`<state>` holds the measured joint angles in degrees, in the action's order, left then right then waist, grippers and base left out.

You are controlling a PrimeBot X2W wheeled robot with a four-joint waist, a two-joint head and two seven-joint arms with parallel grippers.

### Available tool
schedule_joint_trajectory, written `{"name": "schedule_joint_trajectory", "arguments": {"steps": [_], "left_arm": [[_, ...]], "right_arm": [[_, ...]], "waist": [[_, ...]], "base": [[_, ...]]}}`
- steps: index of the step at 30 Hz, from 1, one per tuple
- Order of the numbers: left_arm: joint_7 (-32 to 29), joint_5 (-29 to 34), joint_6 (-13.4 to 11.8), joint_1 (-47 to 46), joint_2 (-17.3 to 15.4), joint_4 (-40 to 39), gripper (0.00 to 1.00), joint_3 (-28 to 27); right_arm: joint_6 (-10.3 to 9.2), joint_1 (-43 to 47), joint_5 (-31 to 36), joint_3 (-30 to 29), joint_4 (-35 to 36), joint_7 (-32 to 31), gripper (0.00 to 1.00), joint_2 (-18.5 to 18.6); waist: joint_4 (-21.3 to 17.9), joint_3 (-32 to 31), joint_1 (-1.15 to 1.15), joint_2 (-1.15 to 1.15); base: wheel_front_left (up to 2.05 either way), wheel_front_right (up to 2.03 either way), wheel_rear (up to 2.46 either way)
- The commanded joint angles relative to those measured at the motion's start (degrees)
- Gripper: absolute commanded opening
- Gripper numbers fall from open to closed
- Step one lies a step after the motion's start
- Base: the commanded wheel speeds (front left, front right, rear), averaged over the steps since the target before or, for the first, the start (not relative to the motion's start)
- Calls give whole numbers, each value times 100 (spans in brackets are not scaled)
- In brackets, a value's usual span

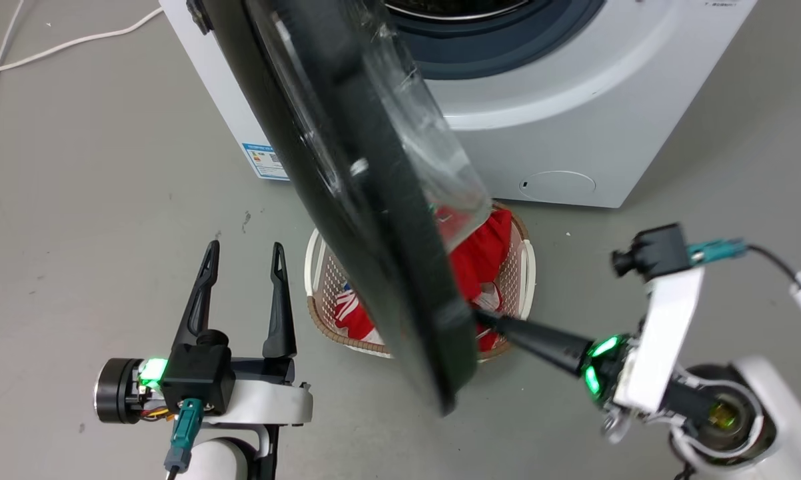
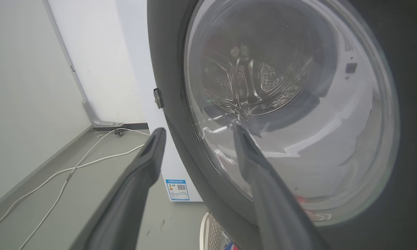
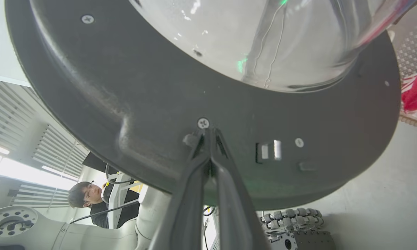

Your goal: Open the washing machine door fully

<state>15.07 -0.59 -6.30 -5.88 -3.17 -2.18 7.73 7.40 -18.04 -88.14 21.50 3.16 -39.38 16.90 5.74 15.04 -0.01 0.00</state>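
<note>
The washing machine door (image 1: 347, 200) stands swung out from the white washing machine (image 1: 574, 120), roughly square to its front. In the head view it shows almost edge-on. It hangs from the front corner of the machine that is on the left in that view, and its free edge reaches out over a woven basket (image 1: 317, 267). The basket stands on the grey floor (image 1: 107, 167) just in front of the machine and holds red cloth (image 1: 487, 247).

The right hand (image 1: 487, 319) is clenched, its two dark fingers pressed together with nothing clearly between them. In the right wrist view its tips (image 3: 206, 133) touch the dark inner rim of the door (image 3: 125, 104) just below a screw (image 3: 203, 123), near the latch slot (image 3: 269, 151). The clear glass bowl (image 3: 264, 41) bulges above them.

The left hand (image 1: 244, 247) is released, fingers spread wide, and hangs over bare floor on the outer side of the door, apart from it. The left wrist view looks between its fingers at the door's outer face (image 2: 413, 104), and the steel drum (image 2: 253, 83) shows through the glass.

White cables (image 1: 60, 45) lie on the floor by the far left corner. A person (image 3: 87, 199) shows behind the robot in the right wrist view.
</note>
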Motion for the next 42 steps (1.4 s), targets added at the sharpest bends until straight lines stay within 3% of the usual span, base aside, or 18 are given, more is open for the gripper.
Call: {"name": "schedule_joint_trajectory", "arguments": {"steps": [1, 11, 18, 19, 20, 21, 22, 29, 35, 42], "left_arm": [[16, 17, -1, 58, -15, 13, 100, 0], [16, 14, 0, 152, -12, 63, 100, -18], [16, 20, -22, 289, -22, 105, 100, -52], [16, 11, -26, 362, -30, 122, 100, -70], [16, 11, -26, 362, -30, 122, 100, -70], [15, 3, -29, 399, -36, 129, 100, -86], [15, -3, -30, 432, -42, 132, 100, -99], [15, -9, -24, 670, -76, 147, 100, -180], [16, -7, -25, 855, -102, 146, 100, -228], [16, 2, -44, 1046, -114, 111, 100, -282]], "right_arm": [[16, 174, -4, 126, 41, -56, 0, -86], [16, 705, -12, 672, 27, 64, 0, -463], [16, 1007, 39, 419, 164, 580, 0, -505], [16, 1124, 121, 257, 289, 897, 41, -495], [16, 1124, 121, 257, 289, 897, 41, -495], [16, 1196, 168, 191, 362, 1055, 91, -498], [16, 1253, 275, 105, 452, 1250, 100, -475], [16, 1596, 1210, -382, 882, 3051, 100, -404], [16, 1667, 3060, -552, 648, 5092, 100, -68], [16, 1811, 5476, -1403, 693, 5453, 100, -564]], "waist": [[19, -24, 1, 0], [91, -163, 1, 0], [47, -369, 1, 0], [22, -463, 1, 0], [22, -463, 1, 0], [6, -517, 1, 0], [-9, -566, 1, 0], [-120, -917, 1, 0], [-196, -1168, 1, 0], [-280, -1366, 1, 0]], "base": [[0, 0, 0], [0, 0, 0], [0, 0, 0], [0, 0, 0], [0, 0, 0], [0, 0, 0], [0, 0, 0], [0, 0, 0], [0, 0, 0], [0, 0, 0]]}}
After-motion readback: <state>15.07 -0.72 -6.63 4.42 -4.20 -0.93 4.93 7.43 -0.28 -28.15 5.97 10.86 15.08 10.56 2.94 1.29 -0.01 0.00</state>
